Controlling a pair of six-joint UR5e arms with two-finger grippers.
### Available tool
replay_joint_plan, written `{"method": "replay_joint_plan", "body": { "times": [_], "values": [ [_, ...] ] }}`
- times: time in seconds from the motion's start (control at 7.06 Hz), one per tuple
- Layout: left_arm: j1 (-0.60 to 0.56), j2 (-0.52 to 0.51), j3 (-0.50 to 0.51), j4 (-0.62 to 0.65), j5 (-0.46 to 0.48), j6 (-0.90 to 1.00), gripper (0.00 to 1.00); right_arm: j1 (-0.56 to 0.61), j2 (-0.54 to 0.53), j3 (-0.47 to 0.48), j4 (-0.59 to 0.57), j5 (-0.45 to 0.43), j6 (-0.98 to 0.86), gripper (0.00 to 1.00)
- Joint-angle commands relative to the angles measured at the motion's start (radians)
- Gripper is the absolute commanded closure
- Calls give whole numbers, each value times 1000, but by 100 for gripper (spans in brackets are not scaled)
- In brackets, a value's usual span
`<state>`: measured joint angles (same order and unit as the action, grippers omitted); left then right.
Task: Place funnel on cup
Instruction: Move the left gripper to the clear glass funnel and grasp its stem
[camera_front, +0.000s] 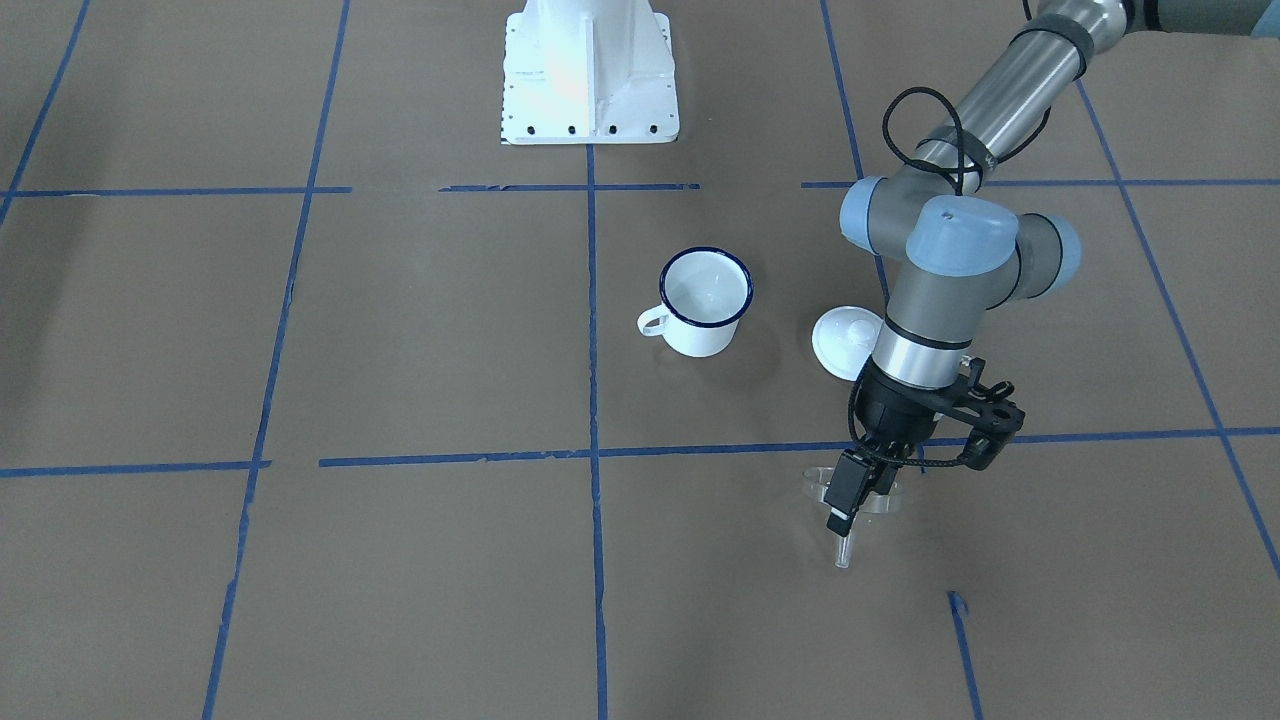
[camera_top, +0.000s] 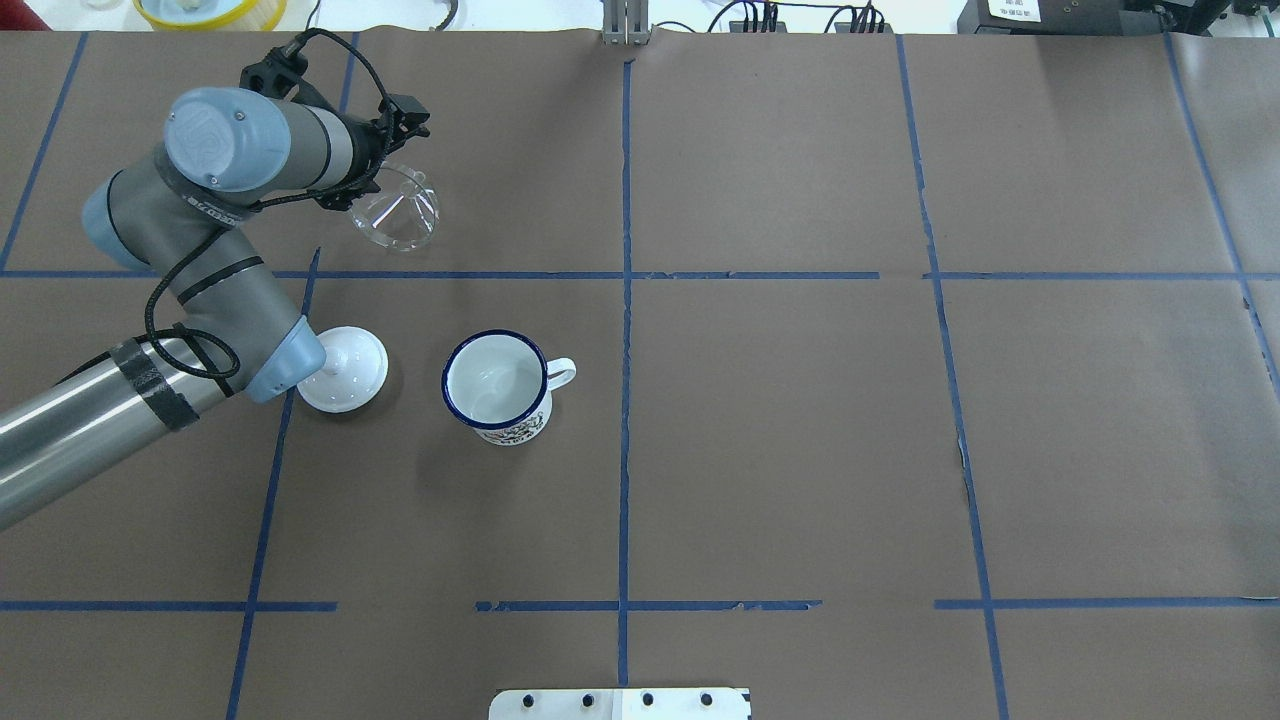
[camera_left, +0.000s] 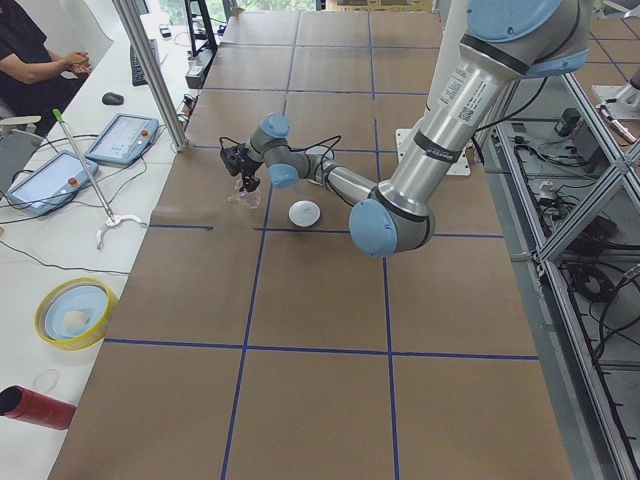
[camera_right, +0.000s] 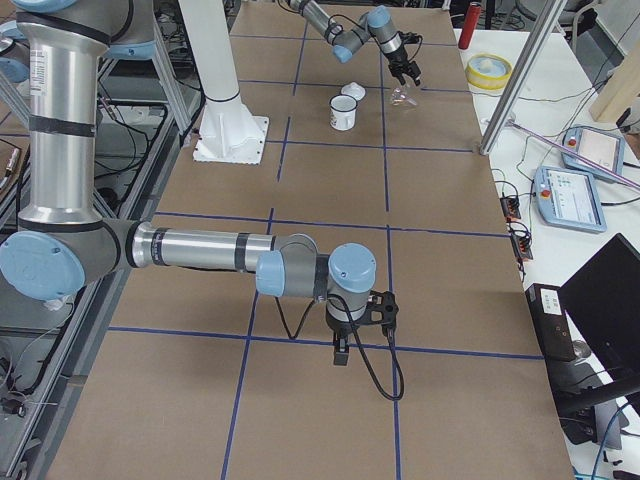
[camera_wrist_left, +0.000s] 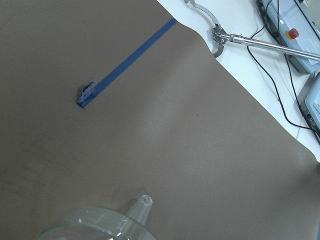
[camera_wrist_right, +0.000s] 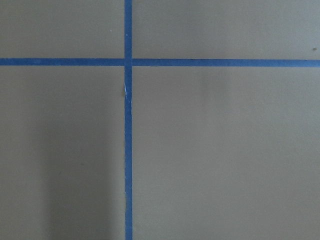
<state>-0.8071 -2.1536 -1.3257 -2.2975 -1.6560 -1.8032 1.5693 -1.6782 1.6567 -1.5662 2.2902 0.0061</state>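
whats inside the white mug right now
Only bare white enamel shows inside the mug; nothing sits in it. The front-facing view hides the lower near wall behind the rim. The funnel is away from it, under the left pincer.

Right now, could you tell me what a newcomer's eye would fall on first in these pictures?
The left gripper, far out on the robot's left, hovers open over the clear funnel. Nearer the middle stands the white cup with a dark blue rim, upright and empty. A round white lid lies apart from it, on the robot's left of it.
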Motion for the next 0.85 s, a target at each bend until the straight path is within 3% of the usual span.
{"method": "replay_joint_plan", "body": {
  "times": [0.0, 0.14, 0.28, 0.57, 0.71],
  "values": [
    [9, -2, 8, -10, 1, -1, 7, 0, 2, 0, 0, 0, 0, 0],
    [19, -2, 26, -34, 1, -1, 18, 0, 2, 0, 0, 0, 0, 0],
    [19, -2, 28, -46, 1, -1, 37, 0, 0, 0, 0, 0, 0, 0],
    [17, -3, 25, -49, 1, 1, 93, 0, 0, 0, 0, 0, 0, 0],
    [16, -3, 20, -51, 1, 1, 100, 0, 0, 0, 0, 0, 0, 0]
  ]
}}
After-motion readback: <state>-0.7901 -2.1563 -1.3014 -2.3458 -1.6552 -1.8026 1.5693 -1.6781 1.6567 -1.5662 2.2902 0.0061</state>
